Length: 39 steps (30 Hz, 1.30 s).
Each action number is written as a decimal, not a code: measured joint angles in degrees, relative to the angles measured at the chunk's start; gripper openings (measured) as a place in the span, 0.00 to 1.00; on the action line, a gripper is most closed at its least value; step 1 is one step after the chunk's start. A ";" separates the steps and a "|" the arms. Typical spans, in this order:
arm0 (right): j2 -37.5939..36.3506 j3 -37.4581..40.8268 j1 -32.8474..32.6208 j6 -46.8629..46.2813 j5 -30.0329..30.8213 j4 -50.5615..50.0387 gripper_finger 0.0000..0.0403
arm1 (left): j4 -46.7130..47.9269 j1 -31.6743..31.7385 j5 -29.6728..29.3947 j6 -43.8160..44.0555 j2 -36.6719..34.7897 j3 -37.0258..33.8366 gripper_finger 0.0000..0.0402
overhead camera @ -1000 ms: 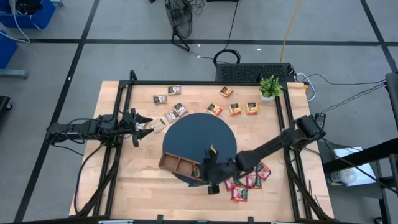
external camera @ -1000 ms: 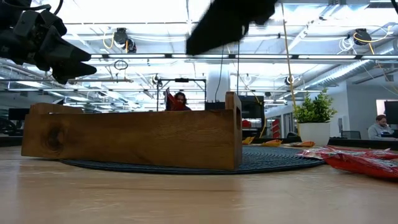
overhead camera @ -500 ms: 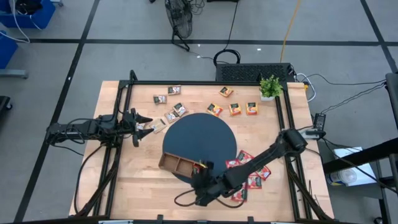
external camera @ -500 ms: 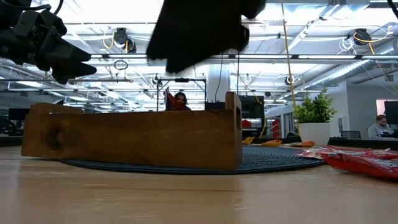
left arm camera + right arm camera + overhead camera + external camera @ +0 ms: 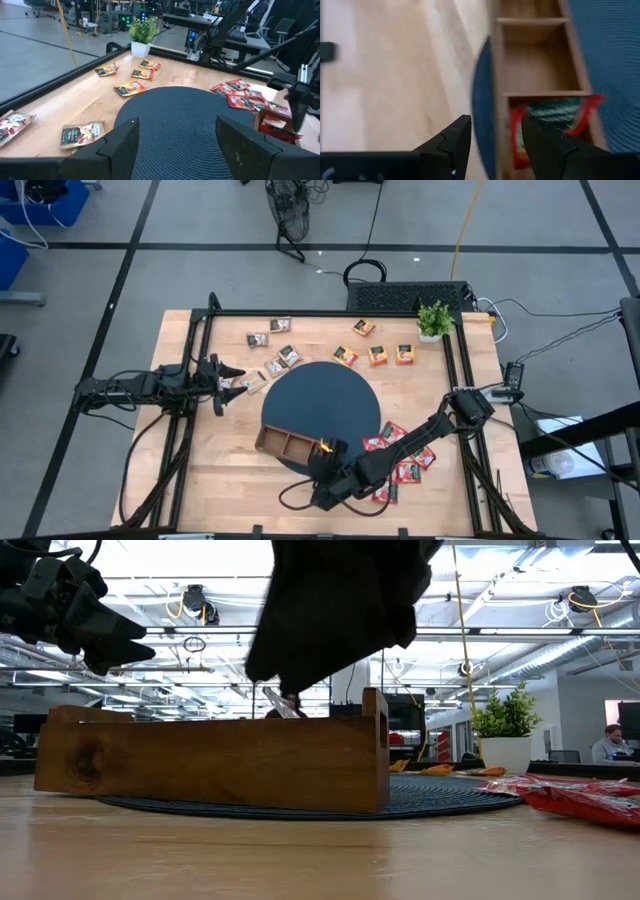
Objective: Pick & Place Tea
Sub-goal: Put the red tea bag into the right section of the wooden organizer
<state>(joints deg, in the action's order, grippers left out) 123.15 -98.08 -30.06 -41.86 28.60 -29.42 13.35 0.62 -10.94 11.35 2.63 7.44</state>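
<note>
Red tea sachet, flat and glossy with a green patch on its face, lay in the end compartment of the wooden tray on the dark round mat, with more red sachets loose on the desk beside the mat. Right hand, fingers apart and empty, hung over the tray's near end, having shifted slightly from half a second earlier. Left hand, fingers apart, waited unmoved at the desk's left edge near the brown sachets.
</note>
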 joint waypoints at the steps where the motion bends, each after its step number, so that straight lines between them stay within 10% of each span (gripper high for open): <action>1: 0.04 0.00 0.03 -0.18 0.60 -0.84 0.38 | -0.02 -0.02 0.00 0.00 -0.01 0.02 0.64; 39: -2.10 0.13 1.72 14.33 15.26 -4.07 0.36 | 0.02 0.00 0.03 0.00 0.01 0.01 0.64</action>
<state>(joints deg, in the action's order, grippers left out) 121.06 -97.95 -28.34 -27.53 43.86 -33.49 13.37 0.62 -10.91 11.35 2.63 7.45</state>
